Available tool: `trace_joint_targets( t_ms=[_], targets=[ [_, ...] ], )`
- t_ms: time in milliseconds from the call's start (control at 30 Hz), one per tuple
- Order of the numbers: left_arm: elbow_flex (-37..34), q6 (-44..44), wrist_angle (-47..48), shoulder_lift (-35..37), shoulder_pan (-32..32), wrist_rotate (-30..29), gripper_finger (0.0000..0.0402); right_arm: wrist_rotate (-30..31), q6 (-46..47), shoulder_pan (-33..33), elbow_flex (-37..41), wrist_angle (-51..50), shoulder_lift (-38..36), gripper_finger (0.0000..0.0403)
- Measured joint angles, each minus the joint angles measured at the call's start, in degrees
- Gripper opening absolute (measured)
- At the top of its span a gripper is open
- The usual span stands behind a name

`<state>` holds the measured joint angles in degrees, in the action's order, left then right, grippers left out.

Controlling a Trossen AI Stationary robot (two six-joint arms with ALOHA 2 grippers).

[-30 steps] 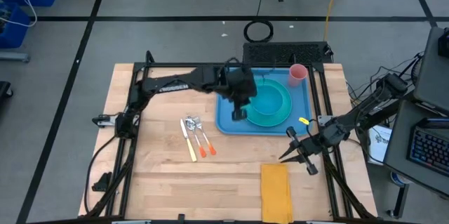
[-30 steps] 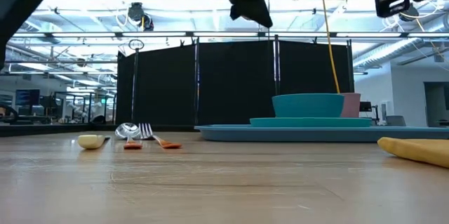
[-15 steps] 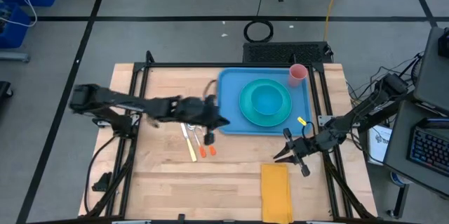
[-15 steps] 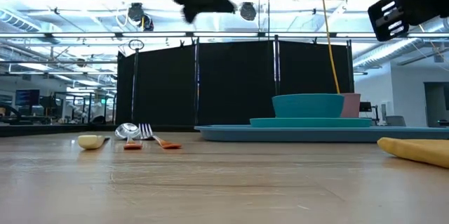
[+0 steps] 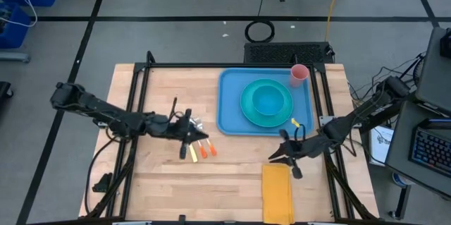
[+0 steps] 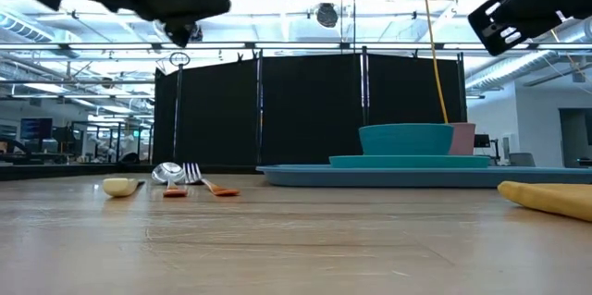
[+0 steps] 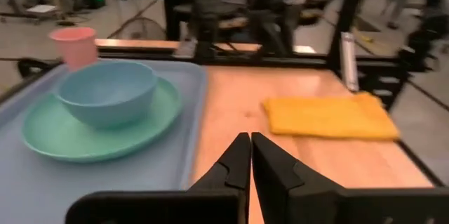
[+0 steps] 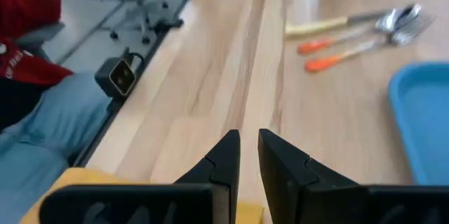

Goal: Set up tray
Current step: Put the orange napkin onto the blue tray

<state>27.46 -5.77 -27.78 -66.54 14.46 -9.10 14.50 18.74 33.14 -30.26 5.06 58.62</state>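
cutlery and napkin not yet on the tray

the tray lies flat at the far right part of the table, with a plate on it, a bowl on the plate and a pink cup in its far corner. a small yellow thing on the right arm shows over the tray's front edge; what it is cannot be made out.

the left gripper hangs above the 3 pieces of cutlery lying on the bare wood just beside the tray. in its wrist view the 2 fingers are pressed together with nothing between them. the right gripper is near the tray's front corner, close to the folded yellow napkin, and its fingers are narrow, almost touching, also empty.

judging from this, the likely next job is lifting the cutlery. the risks:
- with the claw closed, a descent would push the pieces around instead of straddling 1; it must open first.
- the pieces lie close together, some touching, so 2 may come up at once or 1 may be knocked askew.
- thin flat handles on wood give little to grip, so a shallow pinch could slip.
- a carry toward the tray could clip its raised rim.

a person in red and jeans sits beyond the table edge in the right wrist view.
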Motion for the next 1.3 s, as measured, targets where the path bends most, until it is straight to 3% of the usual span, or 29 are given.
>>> trace_joint_targets(
  t_ms=[133,267,467,700,933,1167,1300],
  targets=[
    [-3.7,-0.4,-6.4,-0.1,4.1,0.0,0.0005,-3.8,5.5,-1.3,-4.3,-9.0,2.0,0.0043],
    [-7.0,-0.7,-13.6,-0.1,7.2,-1.0,0.0026,-9.3,11.7,-2.9,-6.0,-13.7,3.5,0.0043],
    [-9.4,-1.4,-14.4,-0.1,10.9,-8.9,0.0039,-14.4,16.1,-4.0,-6.0,-14.9,5.2,0.0043],
    [-9.7,-2.5,-14.7,-0.1,11.7,-9.5,0.0039,-19.2,20.7,-6.2,-6.0,-17.3,9.8,0.0046],
    [-9.7,-3.2,-14.5,-0.1,11.8,-9.5,0.004,-23.6,21.2,-8.2,-5.9,-16.6,16.7,0.0105],
    [-9.7,-3.4,-14.2,-0.1,12.1,-9.5,0.004,-24.4,20.4,-9.9,-5.9,-17.3,17.4,0.0179],
    [-9.7,-3.5,-13.9,-0.1,12.1,-9.5,0.004,-27.3,23.5,-10.3,-5.9,-19.3,18.5,0.02]
  ],
)
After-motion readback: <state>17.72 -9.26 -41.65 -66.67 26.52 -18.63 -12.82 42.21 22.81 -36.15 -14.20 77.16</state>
